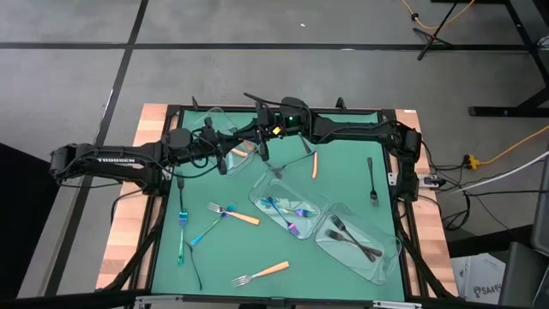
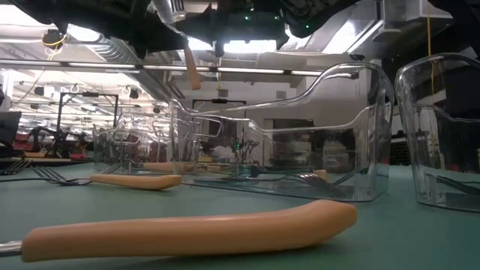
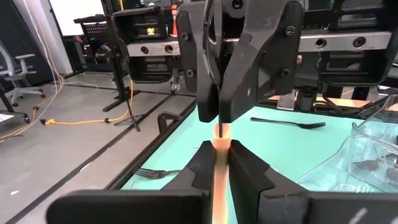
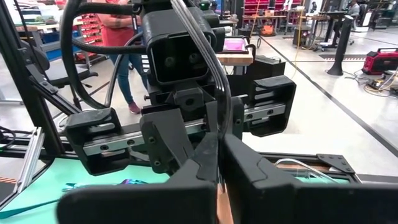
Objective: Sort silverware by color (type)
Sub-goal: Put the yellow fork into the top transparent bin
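Left wrist view: both tools (image 3: 222,155) (image 3: 217,115) fingertip-to-fingertip, clamped on one orange-handled utensil (image 3: 220,177).

Clear glossy plastic trays (image 1: 360,245) sit on a matt green mat (image 1: 343,184). Beside them lie smooth orange-handled forks (image 1: 262,273) (silver metal heads).

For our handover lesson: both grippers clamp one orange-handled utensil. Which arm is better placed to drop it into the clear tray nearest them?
Probably left. The left gripper and right gripper share the orange-handled utensil, but the clear tray lies on the left arm's side.
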{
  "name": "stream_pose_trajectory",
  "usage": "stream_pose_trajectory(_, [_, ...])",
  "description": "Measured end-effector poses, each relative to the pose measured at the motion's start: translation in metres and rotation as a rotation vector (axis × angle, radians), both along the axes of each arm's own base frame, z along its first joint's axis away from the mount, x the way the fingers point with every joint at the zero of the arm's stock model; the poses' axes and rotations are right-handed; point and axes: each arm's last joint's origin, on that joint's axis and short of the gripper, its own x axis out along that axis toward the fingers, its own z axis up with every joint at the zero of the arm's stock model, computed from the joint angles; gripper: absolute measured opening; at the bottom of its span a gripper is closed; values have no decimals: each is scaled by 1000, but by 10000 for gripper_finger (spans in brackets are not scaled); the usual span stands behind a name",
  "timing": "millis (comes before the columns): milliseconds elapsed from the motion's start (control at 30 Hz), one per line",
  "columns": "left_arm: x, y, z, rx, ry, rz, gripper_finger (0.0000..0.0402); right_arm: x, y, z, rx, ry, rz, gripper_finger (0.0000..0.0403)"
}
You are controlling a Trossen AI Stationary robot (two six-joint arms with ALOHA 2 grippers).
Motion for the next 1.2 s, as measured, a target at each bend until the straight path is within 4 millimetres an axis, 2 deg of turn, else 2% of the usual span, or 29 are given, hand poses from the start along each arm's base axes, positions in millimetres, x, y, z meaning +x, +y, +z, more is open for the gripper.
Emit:
stream_pose_trajectory(233, [0,1,0,-64,-32,48,21,-4,-4,6,-1,2,-26,87])
stream_pose_trajectory(433, [-2,3,-2,-169,-74,138,21,-20,-23,22,22,114,-142,124])
stream_pose_trajectory(600, [-5,6,-9,-306,-93,288,21,-34,-45,24,58,248,-219,128])
stream_pose_trajectory(767, [-10,8,-20,-363,-44,440,21,-44,-59,13,106,384,-256,129])
stream_pose_trajectory(1033, [-15,9,-33,-481,-68,609,21,-50,-61,4,100,489,-277,129])
stream_pose_trajectory(1200, [-12,10,-52,-571,-70,658,24,-50,-61,5,75,486,-281,129])
